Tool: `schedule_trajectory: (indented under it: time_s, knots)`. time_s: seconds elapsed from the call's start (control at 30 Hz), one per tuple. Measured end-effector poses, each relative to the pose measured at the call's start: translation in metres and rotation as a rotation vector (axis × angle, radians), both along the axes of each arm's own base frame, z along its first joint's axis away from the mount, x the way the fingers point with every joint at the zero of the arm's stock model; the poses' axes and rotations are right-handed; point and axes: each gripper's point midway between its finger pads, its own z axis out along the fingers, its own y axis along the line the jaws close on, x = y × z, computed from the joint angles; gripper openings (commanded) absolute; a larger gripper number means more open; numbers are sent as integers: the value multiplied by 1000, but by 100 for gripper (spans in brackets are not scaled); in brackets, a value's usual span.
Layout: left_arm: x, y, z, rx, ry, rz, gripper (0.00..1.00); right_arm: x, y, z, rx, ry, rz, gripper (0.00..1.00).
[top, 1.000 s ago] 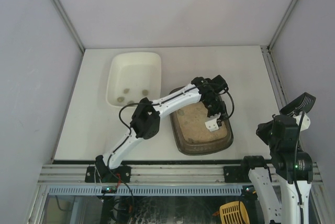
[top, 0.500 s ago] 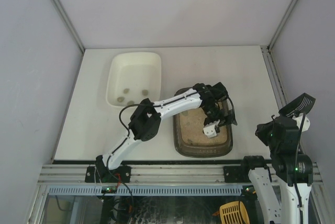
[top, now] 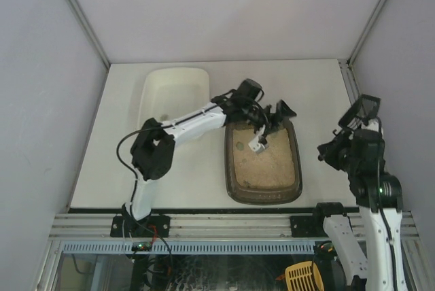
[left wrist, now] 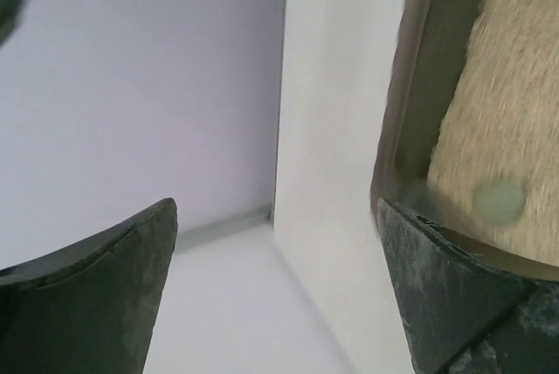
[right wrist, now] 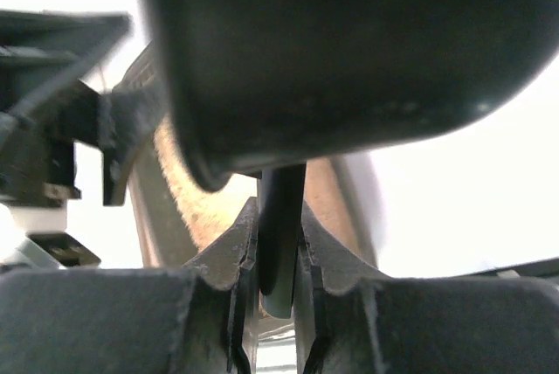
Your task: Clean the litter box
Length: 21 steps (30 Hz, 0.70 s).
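The left wrist cam catches a pale round clump [left wrist: 500,201] on the litter. The litter box [top: 264,198], dark brown with beige litter, sits right under the wide-spread left claw [top: 268,126], far end closest. The right claw [right wrist: 278,212] is clamped on a dark scoop handle [right wrist: 281,260], box off to its left.

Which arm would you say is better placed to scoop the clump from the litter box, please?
Probably right: the right end effector is shut on the scoop. The left end effector is open and empty over the far end of the litter box.
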Motion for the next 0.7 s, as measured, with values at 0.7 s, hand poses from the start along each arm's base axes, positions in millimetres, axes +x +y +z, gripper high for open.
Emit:
schedule_trajectory:
  time_s: [0.7]
  knots:
    - [167, 266, 161, -771, 1266, 1441, 100, -8, 142, -66, 232, 735, 760, 0]
